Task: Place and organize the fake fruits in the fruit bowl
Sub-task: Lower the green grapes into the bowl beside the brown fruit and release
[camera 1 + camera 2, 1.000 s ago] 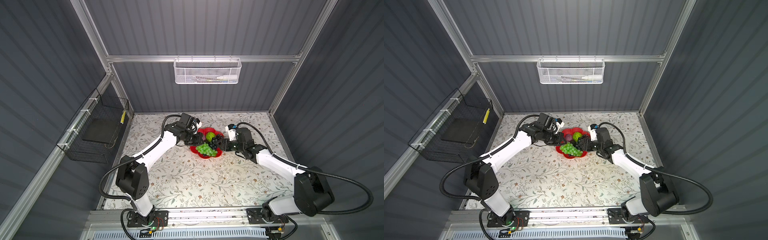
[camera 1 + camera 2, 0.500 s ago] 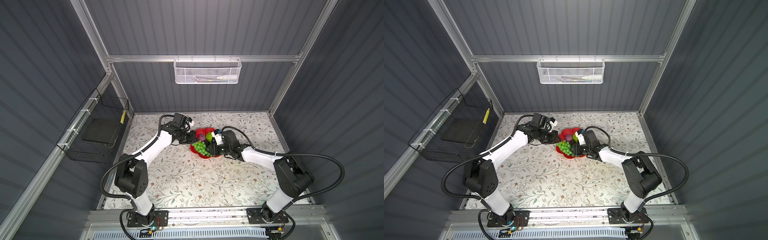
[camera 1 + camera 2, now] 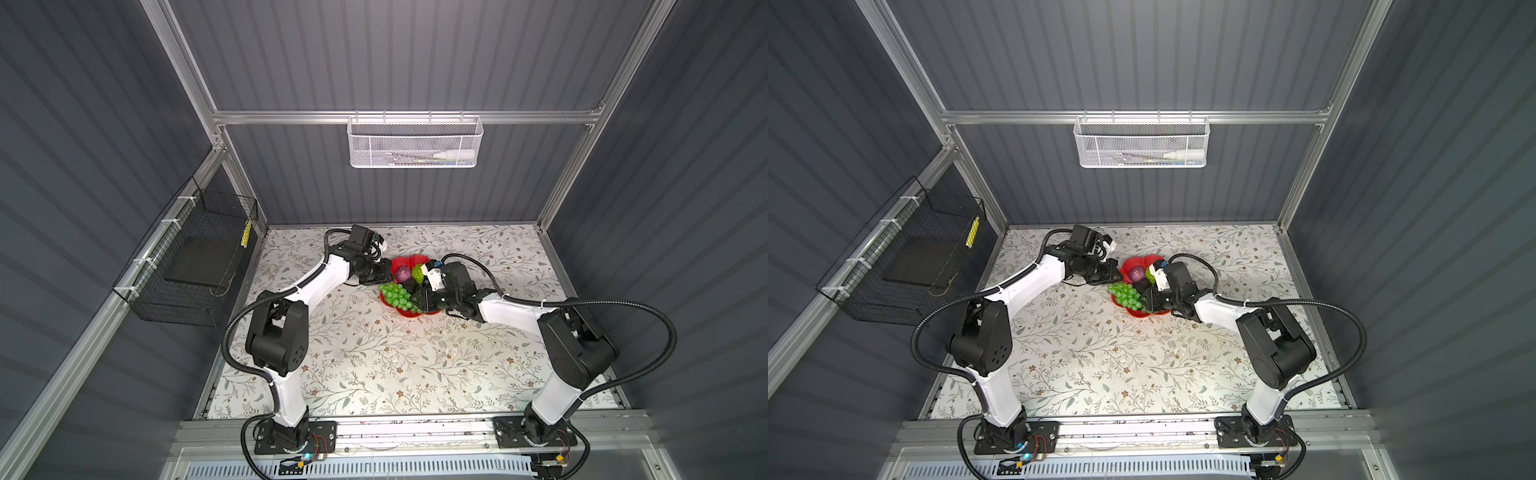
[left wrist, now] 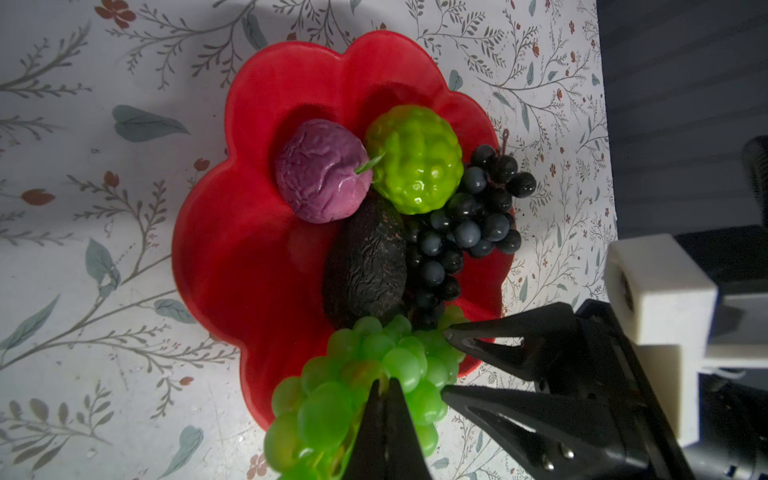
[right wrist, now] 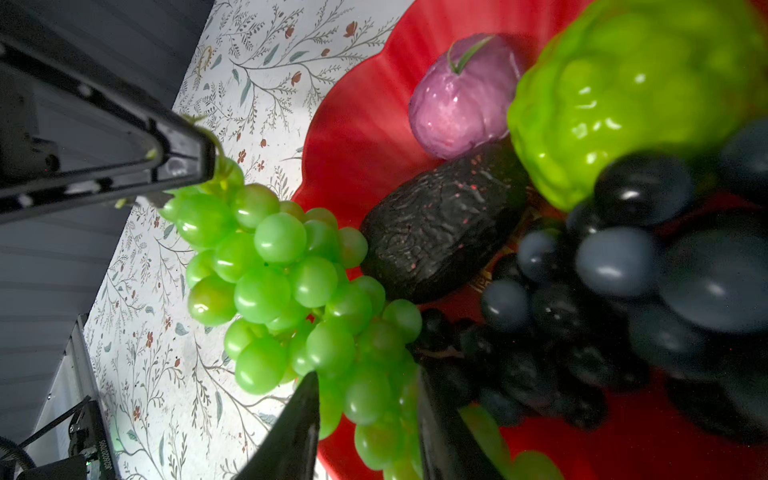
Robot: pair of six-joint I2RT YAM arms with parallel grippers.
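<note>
Looking down in both top views, you see the two arms meeting at the bowl (image 3: 405, 262) (image 3: 1133, 264), which sits on the floral cloth (image 3: 374, 353) toward the back wall.

Your left gripper (image 4: 382, 384) (image 5: 208, 166) has its fingers pressed together on the stem end of the green grapes (image 4: 353, 395) (image 5: 282, 270). In the right wrist view a bit of green stem pokes out at its tip.

Your right gripper (image 5: 366, 374) (image 4: 444, 361) is at the other end of the same bunch. Its fingers stand apart, with grapes filling the gap and touching both. You cannot tell whether they are squeezing.

The green grapes lie across the bowl's rim on its front left side, partly over the red and partly out over the cloth. You cannot tell whether the bunch rests there or hangs from the grip.

The other four pieces are inside the bowl:
- The purple ball (image 4: 322, 170) and the lime fruit (image 4: 415, 160) touch side by side.
- The black oval (image 4: 365, 266) lies just beside them, against the ball.
- The dark grapes (image 4: 469, 224) run along the oval's far side up to the lime fruit, with a few berries past the rim.
</note>
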